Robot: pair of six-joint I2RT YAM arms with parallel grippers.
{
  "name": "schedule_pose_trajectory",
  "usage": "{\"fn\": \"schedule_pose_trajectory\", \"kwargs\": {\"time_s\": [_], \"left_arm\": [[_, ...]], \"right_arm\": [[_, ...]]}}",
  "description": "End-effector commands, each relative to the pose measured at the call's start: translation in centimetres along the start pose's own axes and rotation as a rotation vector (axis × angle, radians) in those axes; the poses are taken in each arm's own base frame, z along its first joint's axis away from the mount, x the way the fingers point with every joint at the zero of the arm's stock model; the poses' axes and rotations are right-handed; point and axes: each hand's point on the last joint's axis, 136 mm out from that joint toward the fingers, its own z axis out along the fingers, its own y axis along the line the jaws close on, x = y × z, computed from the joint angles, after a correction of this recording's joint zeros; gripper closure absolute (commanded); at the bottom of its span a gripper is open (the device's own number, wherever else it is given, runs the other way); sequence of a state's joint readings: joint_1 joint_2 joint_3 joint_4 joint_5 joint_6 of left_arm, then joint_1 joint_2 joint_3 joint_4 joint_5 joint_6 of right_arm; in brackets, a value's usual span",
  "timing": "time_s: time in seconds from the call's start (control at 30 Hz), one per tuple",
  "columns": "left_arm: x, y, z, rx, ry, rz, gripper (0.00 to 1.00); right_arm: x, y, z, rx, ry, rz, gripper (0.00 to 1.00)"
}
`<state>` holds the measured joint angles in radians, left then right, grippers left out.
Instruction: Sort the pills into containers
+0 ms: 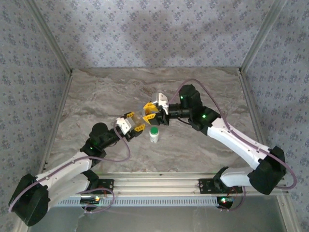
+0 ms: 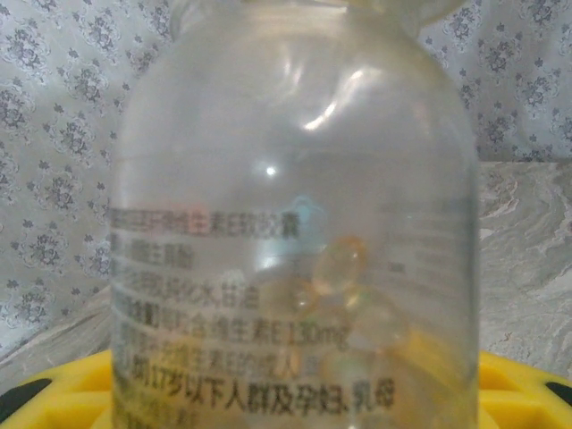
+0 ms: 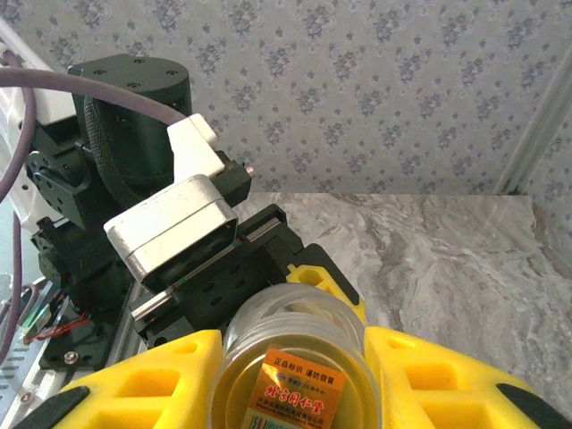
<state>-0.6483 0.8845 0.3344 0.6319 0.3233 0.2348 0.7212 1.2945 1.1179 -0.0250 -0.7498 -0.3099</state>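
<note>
Clear pill bottle [image 2: 295, 223] upright, neck uppermost, clamped in left pincer [image 1: 135, 122].

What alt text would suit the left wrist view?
A clear pill bottle with printed Chinese text is close to the camera, holding a few yellow softgel capsules. Yellow fingers of the left gripper flank its base, before patterned wallpaper.

Soft, even light from overhead — I see only faint shadows on the worktop [image 1: 96, 92] and back wall [image 1: 154, 34]. Left wrist view: the clear bottle [image 2: 295, 206] is too close, blurred, with white glare streaks; its print reads hazily.
</note>
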Motion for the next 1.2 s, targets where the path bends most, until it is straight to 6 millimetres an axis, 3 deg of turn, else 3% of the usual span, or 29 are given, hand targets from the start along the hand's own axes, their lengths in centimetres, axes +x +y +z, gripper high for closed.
{"fn": "schedule_pose_trajectory", "kwargs": {"time_s": [0.0, 0.1, 0.13, 0.3, 0.43, 0.8, 0.93, 1.17], "left_arm": [[-1.9, -0.4, -0.5, 0.015, -0.075, 0.023, 0.83], [-2.3, -0.6, -0.6, 0.02, -0.088, 0.025, 0.83], [-2.3, -0.6, -0.6, 0.021, -0.088, 0.027, 0.83], [-2.1, -1.0, -0.6, 0.04, -0.081, 0.031, 0.83], [-2.3, -1.0, -0.7, 0.039, -0.084, 0.039, 0.83], [-3.0, -1.1, -1.1, 0.038, -0.112, 0.044, 0.83], [-3.3, -1.1, -1.4, 0.034, -0.123, 0.047, 0.83], [-3.3, -1.1, -1.4, 0.034, -0.122, 0.048, 0.83]], "right_arm": [[-1.1, 1.0, 0.5, -0.064, -0.002, -0.037, 0.87], [0.2, 1.7, 1.0, -0.111, 0.033, -0.017, 0.87], [-0.7, 1.8, 0.9, -0.128, 0.023, -0.031, 0.87], [0.7, 3.4, 1.3, -0.258, 0.086, 0.0, 0.87], [1.7, 3.5, 1.6, -0.283, 0.133, 0.017, 0.87], [4.0, 1.4, 2.4, -0.166, 0.233, 0.003, 0.85], [3.9, -1.4, 2.5, -0.025, 0.234, 0.018, 0.87], [3.1, -2.6, 2.4, 0.02, 0.205, 0.058, 0.86]]}}
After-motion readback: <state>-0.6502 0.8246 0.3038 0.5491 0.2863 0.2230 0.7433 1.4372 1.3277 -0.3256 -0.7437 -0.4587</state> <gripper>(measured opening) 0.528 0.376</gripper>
